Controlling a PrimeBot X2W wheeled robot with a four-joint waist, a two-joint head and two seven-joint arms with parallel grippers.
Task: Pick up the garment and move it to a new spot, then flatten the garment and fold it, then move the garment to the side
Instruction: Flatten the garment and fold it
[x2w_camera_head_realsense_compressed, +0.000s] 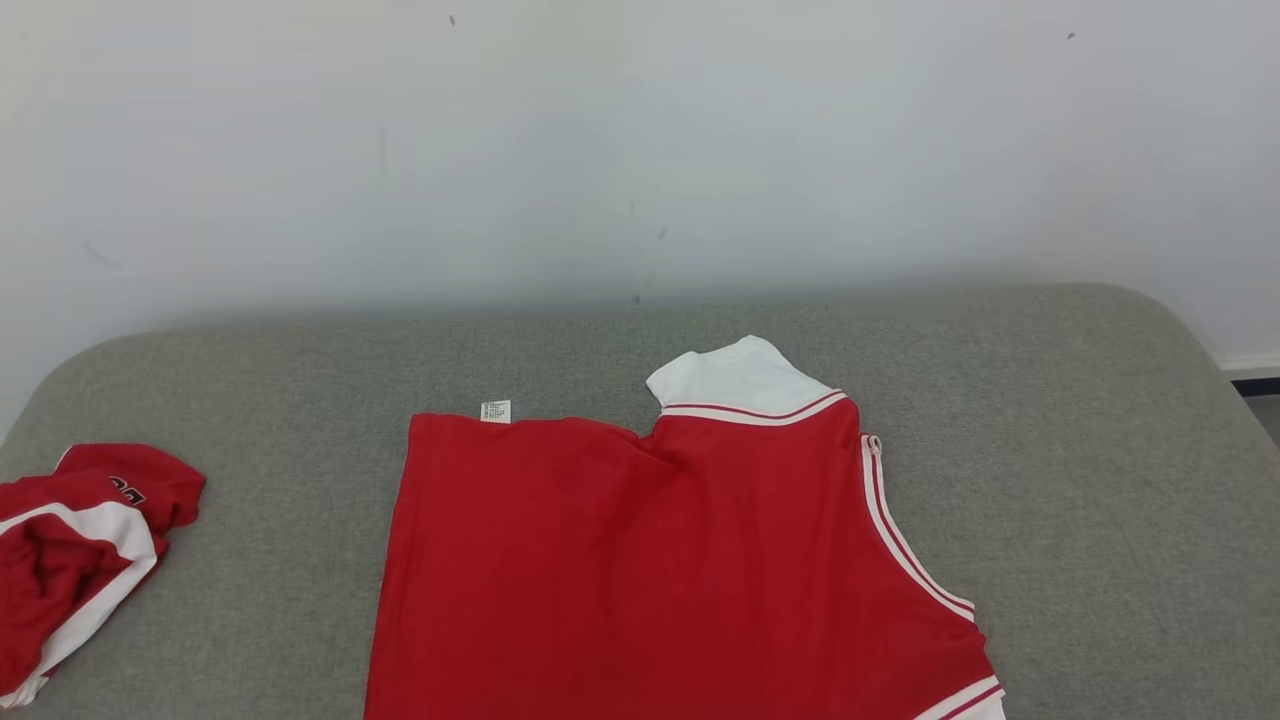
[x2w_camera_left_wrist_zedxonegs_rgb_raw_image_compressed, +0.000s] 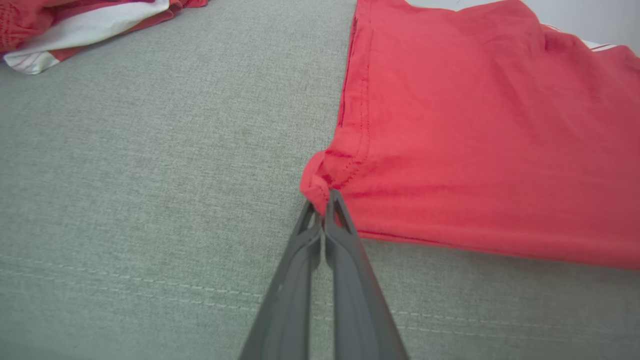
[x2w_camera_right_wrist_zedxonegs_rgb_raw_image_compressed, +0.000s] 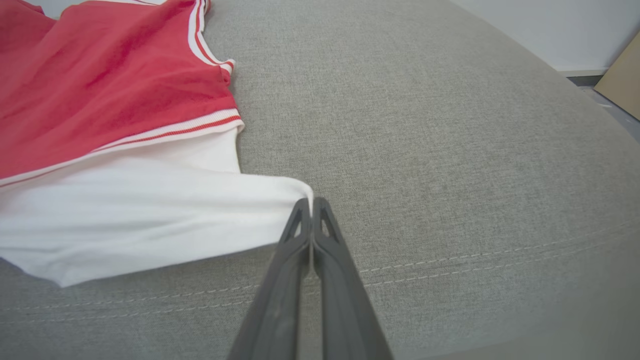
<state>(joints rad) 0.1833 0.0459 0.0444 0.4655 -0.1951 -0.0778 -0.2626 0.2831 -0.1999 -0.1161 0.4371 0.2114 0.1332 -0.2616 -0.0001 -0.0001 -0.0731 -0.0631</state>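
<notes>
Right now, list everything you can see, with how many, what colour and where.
spread garment: one, red with white sleeves and striped trim, flat mid-cushion
bunched garment: one, red and white, crumpled at the cushion's left edge
label: one, white, on the spread garment's far edge
cushion: one, grey fabric, under both garments
wall: one, white, behind the cushion
board: one, tan, beyond the cushion's right end
left gripper: one, dark grey, shut on the spread garment's red corner
right gripper: one, dark grey, shut on its white sleeve

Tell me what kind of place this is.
Likely a plain indoor room set up for folding clothes: a grey woven-fabric padded surface, like a bed or couch, against a bare white wall, with a red-and-white fabric jersey spread on it.
</notes>
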